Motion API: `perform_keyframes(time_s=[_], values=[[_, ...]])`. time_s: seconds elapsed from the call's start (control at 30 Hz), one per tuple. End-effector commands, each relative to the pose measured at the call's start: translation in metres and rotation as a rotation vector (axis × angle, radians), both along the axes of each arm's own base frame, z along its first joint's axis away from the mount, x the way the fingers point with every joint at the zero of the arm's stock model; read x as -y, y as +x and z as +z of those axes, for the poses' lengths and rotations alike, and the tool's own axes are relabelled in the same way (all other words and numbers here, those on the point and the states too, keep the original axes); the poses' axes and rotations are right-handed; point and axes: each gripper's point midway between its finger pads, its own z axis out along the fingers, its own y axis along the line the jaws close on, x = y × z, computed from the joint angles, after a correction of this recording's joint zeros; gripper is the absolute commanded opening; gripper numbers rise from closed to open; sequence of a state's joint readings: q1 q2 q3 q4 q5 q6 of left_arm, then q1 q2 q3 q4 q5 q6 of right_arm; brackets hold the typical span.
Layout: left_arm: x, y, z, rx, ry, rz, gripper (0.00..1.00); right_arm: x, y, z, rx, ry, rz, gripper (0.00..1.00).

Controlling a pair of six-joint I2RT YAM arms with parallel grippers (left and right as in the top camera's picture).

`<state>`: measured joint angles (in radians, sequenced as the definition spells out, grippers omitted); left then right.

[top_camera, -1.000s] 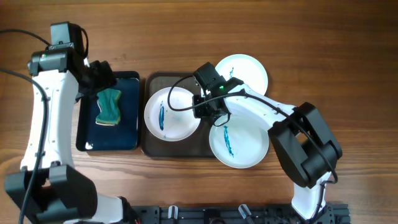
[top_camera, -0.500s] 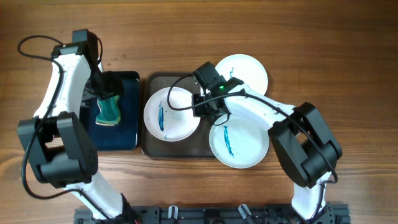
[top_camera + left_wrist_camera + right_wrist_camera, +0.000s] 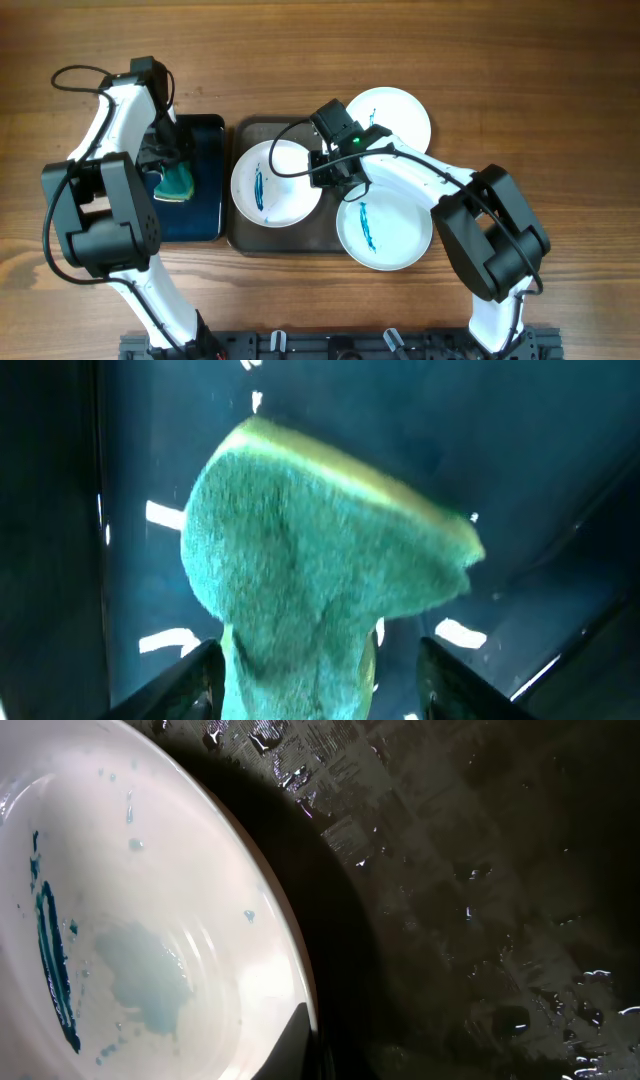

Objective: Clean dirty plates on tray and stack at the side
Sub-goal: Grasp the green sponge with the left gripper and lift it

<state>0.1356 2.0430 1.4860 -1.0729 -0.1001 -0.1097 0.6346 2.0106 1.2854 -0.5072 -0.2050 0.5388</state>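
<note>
Over the black tray (image 3: 205, 215), left hand (image 3: 318, 680) gapes around the sponge (image 3: 310, 570); right hand (image 3: 336, 180), shut.

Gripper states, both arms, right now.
Left gripper: jaws straddle the sponge; grip cannot be told.
Right gripper: at the plate rim; closed.

A white plate (image 3: 150, 920) fills the left, a dark blue streak (image 3: 55, 965) down its left side, a pale smear (image 3: 145, 985) mid-bowl; right of it lies the dark tray (image 3: 480, 870), wet and glinting
</note>
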Motion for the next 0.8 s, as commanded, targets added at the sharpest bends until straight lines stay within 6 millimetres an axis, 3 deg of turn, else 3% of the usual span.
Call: perform_keyframes(time_s=[0.0,0.1,0.2,0.37,0.43,0.53,0.67,0.77], values=[[0.001,0.004,-0.005,0.003,0.005,-0.009,0.57,-0.005,0.0,-0.004,-0.01,0.005,-0.003,0.05],[-0.002,0.005,-0.004,0.008,0.027,-0.01,0.57,-0.005,-0.001,-0.004,-0.012,0.003,-0.003,0.05],[-0.001,0.002,-0.007,-0.003,0.025,-0.012,0.5,-0.005,-0.001,-0.004,-0.012,0.003,-0.003,0.04],[0.001,-0.015,-0.032,-0.027,0.022,-0.012,0.5,-0.005,-0.001,-0.004,-0.012,0.003,-0.003,0.05],[0.001,-0.018,-0.035,-0.033,0.021,-0.012,0.38,-0.005,-0.001,-0.004,-0.011,0.003,-0.003,0.04],[0.001,-0.018,-0.035,-0.032,0.022,-0.008,0.04,-0.006,0.0,-0.004,-0.008,0.007,-0.003,0.05],[0.002,-0.022,-0.027,-0.057,0.021,0.026,0.04,-0.006,0.001,-0.004,-0.006,0.008,-0.003,0.05],[0.002,-0.015,-0.003,-0.048,0.018,0.048,0.04,-0.006,0.001,-0.004,-0.006,0.008,-0.003,0.04]])
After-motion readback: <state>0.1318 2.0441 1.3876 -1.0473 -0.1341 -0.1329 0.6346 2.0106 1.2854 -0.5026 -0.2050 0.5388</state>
